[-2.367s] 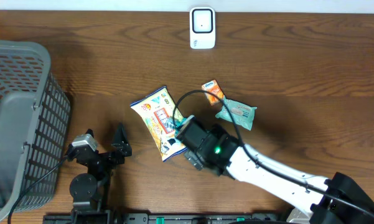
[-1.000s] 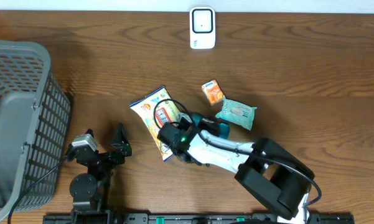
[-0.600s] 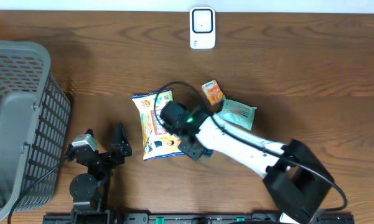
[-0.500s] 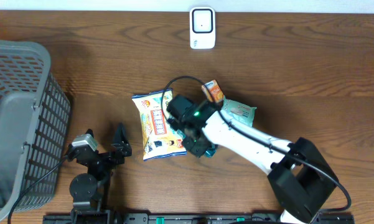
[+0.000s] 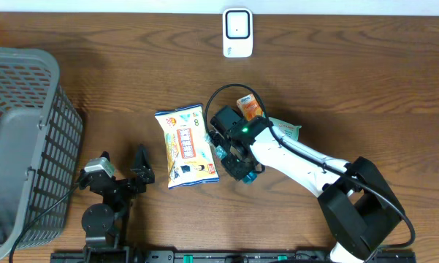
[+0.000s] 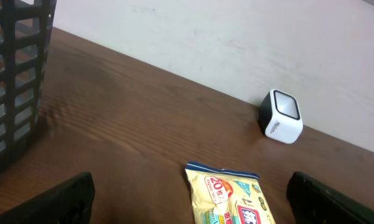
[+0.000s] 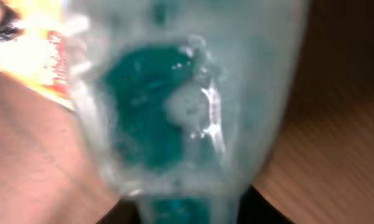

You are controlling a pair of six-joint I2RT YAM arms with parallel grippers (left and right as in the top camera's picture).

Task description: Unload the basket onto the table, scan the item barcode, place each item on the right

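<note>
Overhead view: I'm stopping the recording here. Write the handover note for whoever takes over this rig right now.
The left gripper is open and empty, near the table's front edge.
The right gripper is at the right edge of the snack bag. Its wrist view is blurred, so open, shut or gripping cannot be told.
The snack bag lies flat mid-table. The scanner stands at the far edge. An orange packet and a teal pouch lie by the right arm, and the basket is at left.
Done: no item is at the scanner.
Left: lift an item and show its barcode to the scanner.
</note>
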